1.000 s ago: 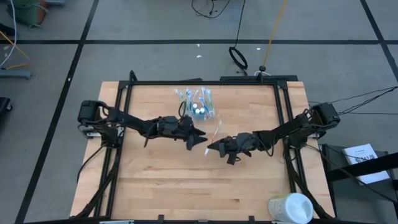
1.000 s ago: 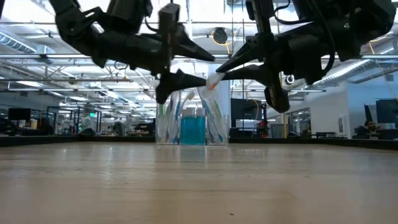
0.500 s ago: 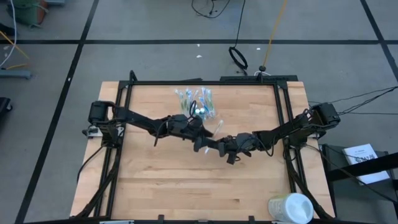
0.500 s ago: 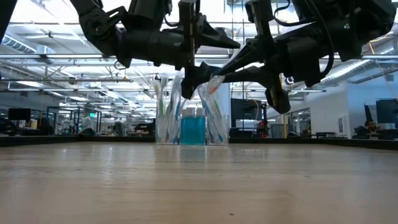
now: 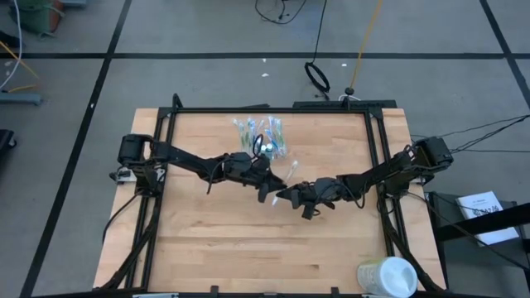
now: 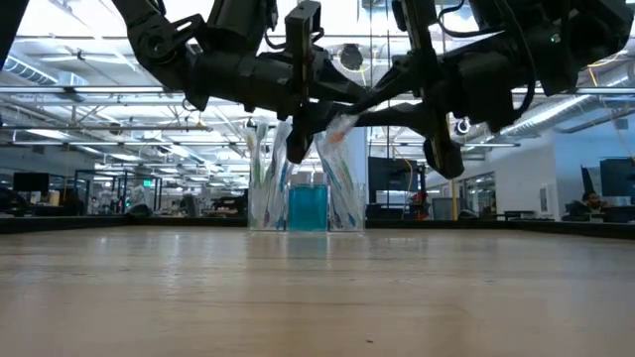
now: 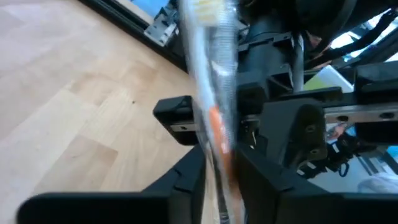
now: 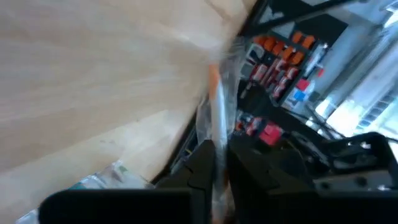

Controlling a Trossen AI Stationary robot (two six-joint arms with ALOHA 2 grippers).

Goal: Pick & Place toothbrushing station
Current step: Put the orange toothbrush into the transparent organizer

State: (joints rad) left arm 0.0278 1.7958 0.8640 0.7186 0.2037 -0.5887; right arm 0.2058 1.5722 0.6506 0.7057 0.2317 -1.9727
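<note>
Toothbrush (image 5: 288, 176), wrapped, orange handle, is mid-air over bench (image 5: 207, 240) centre, near the cup (image 5: 263, 139) at far edge. Your right pincer (image 5: 281, 196) is clenched on it; left pincer (image 5: 268, 189) meets it, grip unclear.

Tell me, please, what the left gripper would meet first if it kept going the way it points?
Most likely the right gripper. The left gripper points across the table at it, both tips meeting at a wrapped toothbrush above the table. Depth is hard to judge.
</note>
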